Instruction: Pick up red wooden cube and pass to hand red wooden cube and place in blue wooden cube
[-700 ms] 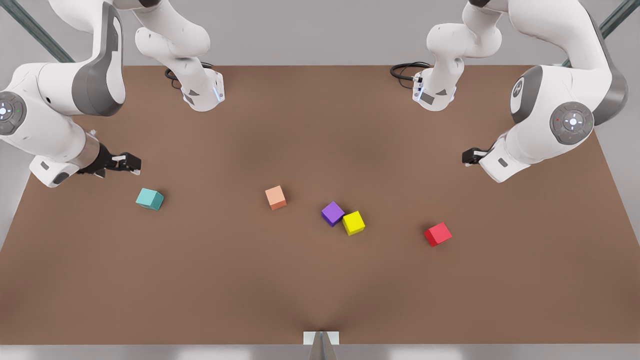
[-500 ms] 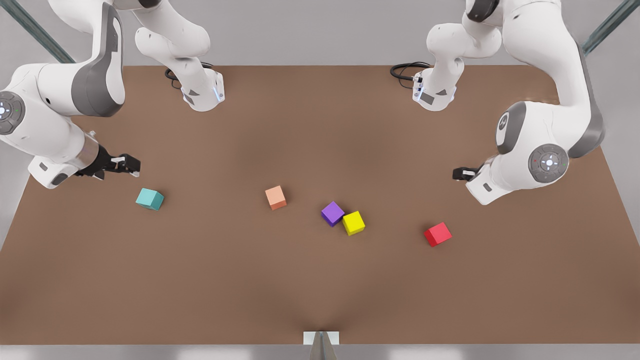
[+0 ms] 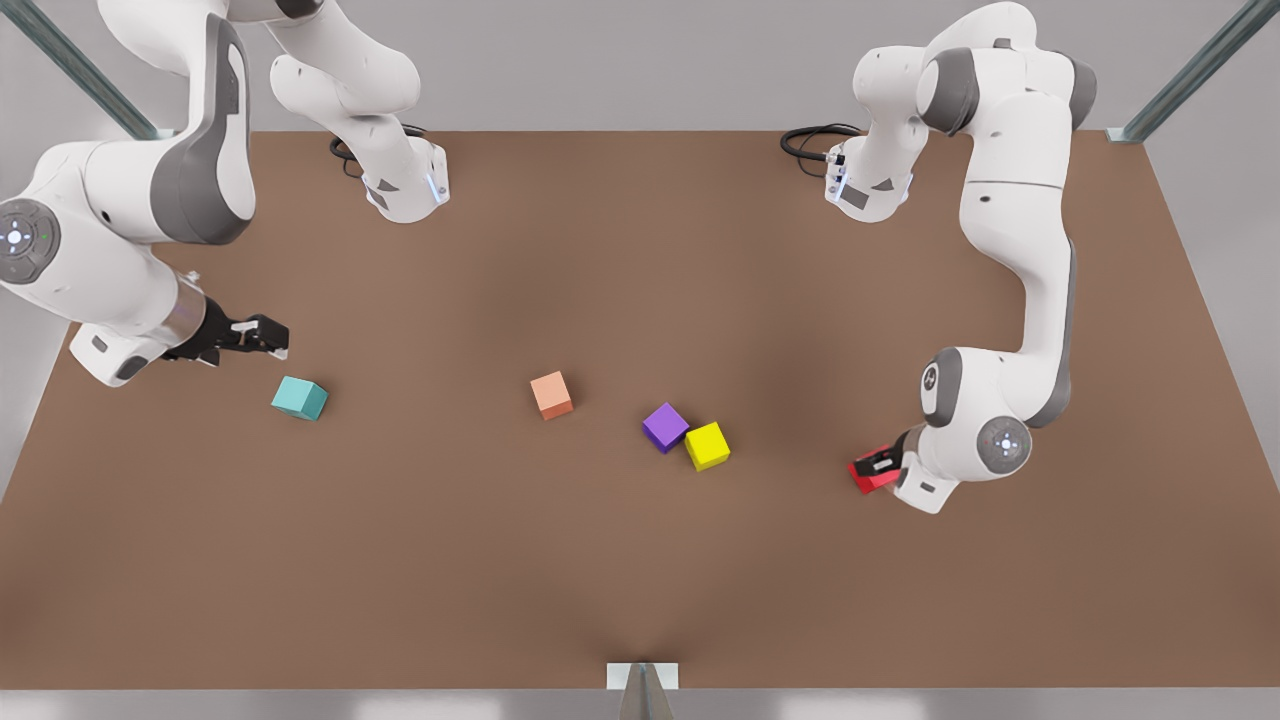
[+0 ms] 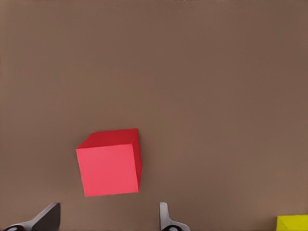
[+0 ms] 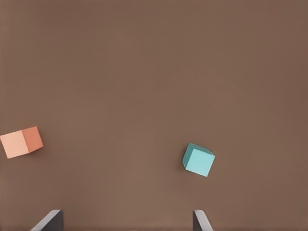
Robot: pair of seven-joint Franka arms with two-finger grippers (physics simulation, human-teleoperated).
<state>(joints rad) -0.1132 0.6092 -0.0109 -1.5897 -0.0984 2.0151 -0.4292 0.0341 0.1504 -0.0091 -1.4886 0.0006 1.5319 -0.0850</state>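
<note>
Red wooden cube (image 4: 109, 163) bright red; blue wooden cube (image 5: 198, 160) teal; table (image 3: 600, 250) brown.

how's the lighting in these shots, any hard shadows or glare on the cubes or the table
Front view: soft, even light, no glare; the table shows only a faint darker patch mid-surface. Left wrist view: the red wooden cube has one slightly darker face and almost no cast shadow, the left gripper open near it. Right wrist view: the blue wooden cube looks matte.
</note>
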